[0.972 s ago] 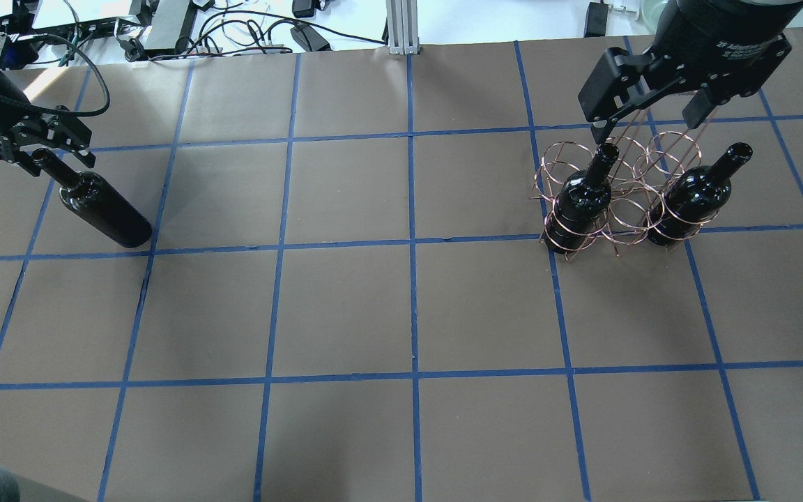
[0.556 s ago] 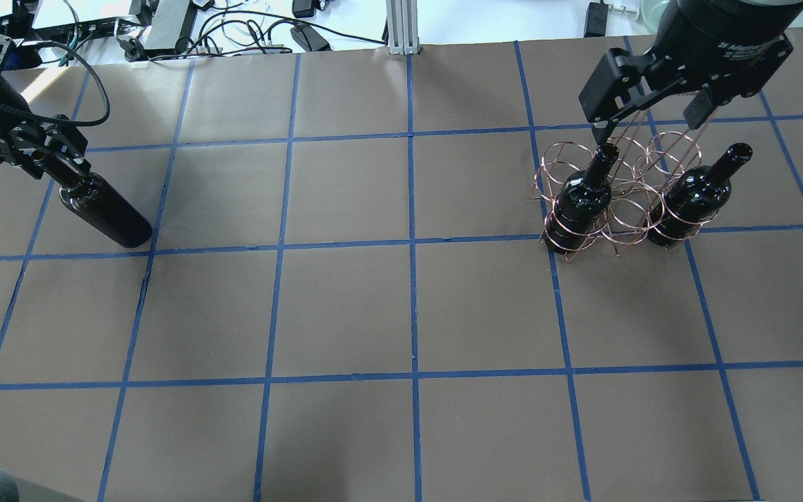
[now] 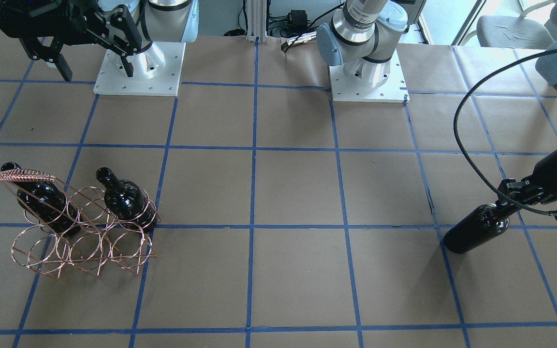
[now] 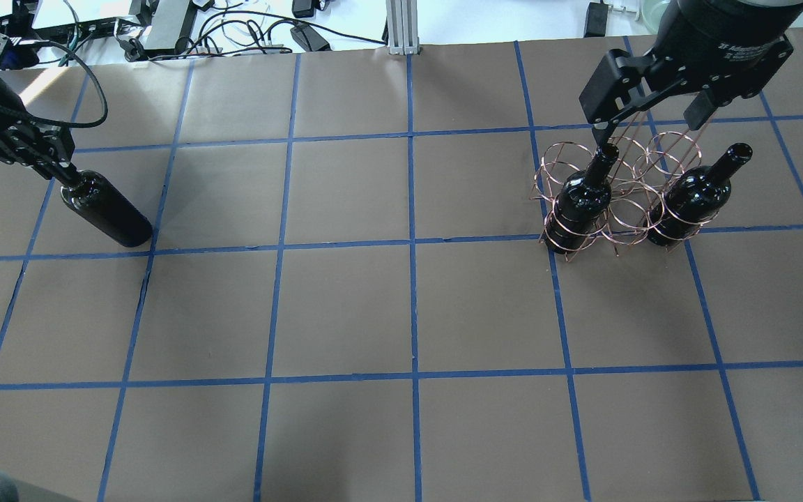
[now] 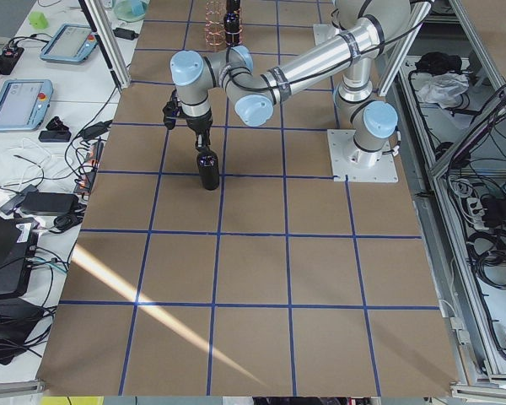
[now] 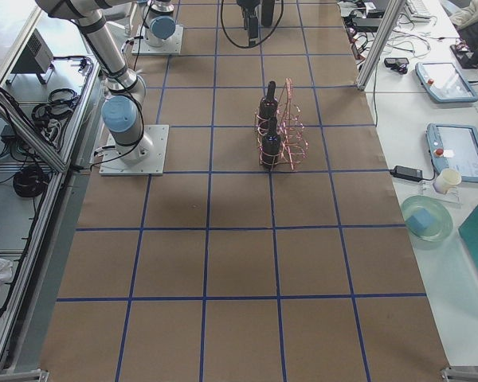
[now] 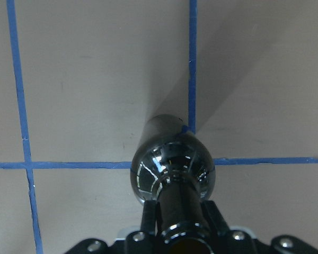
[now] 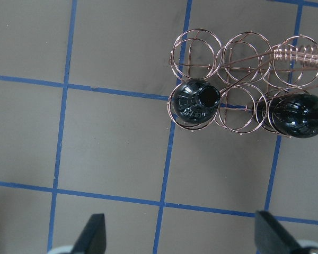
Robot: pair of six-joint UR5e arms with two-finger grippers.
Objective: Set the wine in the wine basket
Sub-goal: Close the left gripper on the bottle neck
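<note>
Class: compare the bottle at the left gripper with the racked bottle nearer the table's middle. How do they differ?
The wine stands on the bare table; the racked bottle sits in a ring of the wine basket. The left gripper clamps the wine's neck; the racked bottle's neck is free. Both are upright, glossy, near-black and unlabelled.

The left gripper (image 4: pixel 58 171) now sits lower on the neck of the bottle (image 4: pixel 105 216) that stands alone, right above its round shoulders. It was wide open before. Now it squeezes the neck and hides the bottle's top.
</note>
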